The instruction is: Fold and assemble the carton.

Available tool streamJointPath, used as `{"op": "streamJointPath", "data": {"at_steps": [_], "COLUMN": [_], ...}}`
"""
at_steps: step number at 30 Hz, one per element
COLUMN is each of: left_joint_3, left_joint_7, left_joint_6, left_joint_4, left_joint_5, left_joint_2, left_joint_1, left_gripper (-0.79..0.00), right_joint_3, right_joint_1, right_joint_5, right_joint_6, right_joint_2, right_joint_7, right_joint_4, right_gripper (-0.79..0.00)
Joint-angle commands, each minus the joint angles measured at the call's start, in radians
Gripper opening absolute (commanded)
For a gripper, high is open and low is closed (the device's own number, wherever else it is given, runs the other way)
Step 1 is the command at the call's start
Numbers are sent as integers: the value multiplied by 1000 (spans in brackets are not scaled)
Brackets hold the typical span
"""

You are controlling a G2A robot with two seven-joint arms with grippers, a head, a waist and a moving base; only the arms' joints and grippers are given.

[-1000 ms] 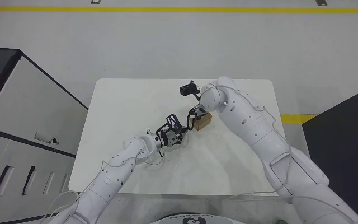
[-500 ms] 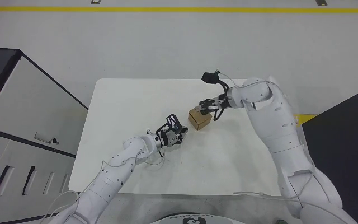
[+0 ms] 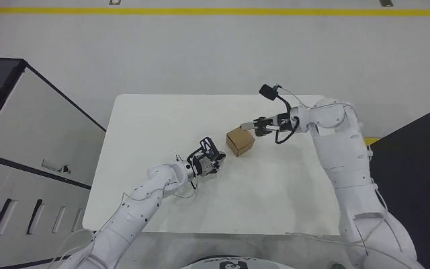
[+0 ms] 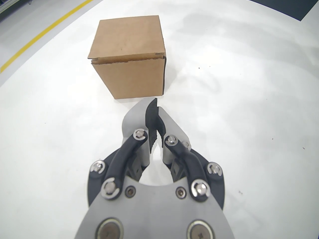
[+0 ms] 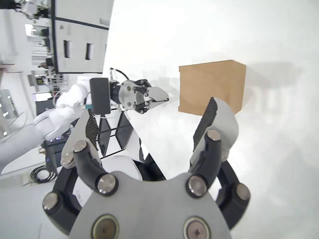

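start with your left tool [image 4: 152, 105]: its pads are pressed together on nothing, low over the counter [image 3: 154, 121]. the tips aim at the near lower corner of the carton [image 4: 129, 58], just short of touching it, and that arm stretches in from the near left.

the carton stands upright mid-counter, closed into a cube. the lid's tuck seam on its near face looks slightly ragged, so i judge the job nearly done. to finish well, press that seam flat with the closed tips, gently, since a light box will likely slide. brace its far right side first.

your right tool [image 3: 254, 127] is drawing back there, spread wide and empty, close beside the carton and seemingly not touching.
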Motion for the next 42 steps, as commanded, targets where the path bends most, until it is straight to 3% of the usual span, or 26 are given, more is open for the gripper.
{"op": "streamJointPath", "data": {"at_steps": [1,8,20,27,32,33,34,35,38,39,42], "left_joint_3": [0,0,0,0,0,0,0,0,0,0,-5], "left_joint_7": [0,0,0,0,0,0,0,0,0,2,29], "left_joint_6": [0,0,0,0,0,0,0,0,0,0,-14], "left_joint_4": [0,0,0,0,0,0,0,0,0,-2,-18], "left_joint_5": [0,0,0,0,0,0,0,0,0,-2,-24], "left_joint_2": [0,0,0,0,0,0,0,0,0,0,2], "left_joint_1": [0,0,0,0,0,0,0,0,0,2,14], "left_gripper": [-785,-785,-785,-785,-785,-711,-453,-314,-314,0,0], "right_joint_3": [62,125,129,188,214,213,213,213,213,213,213], "right_joint_1": [-22,-96,-115,-202,-227,-227,-227,-227,-227,-227,-227], "right_joint_5": [101,351,391,630,758,767,767,767,767,767,767], "right_joint_6": [-74,-79,-90,-70,-70,-70,-70,-70,-70,-70,-70], "right_joint_2": [14,70,74,116,154,162,162,162,162,162,162], "right_joint_7": [58,62,51,71,71,71,71,71,71,71,71], "right_joint_4": [24,-11,-18,-60,-13,-8,-8,-8,-8,-8,-8], "right_gripper": [0,0,0,0,0,0,0,0,0,0,0]}}
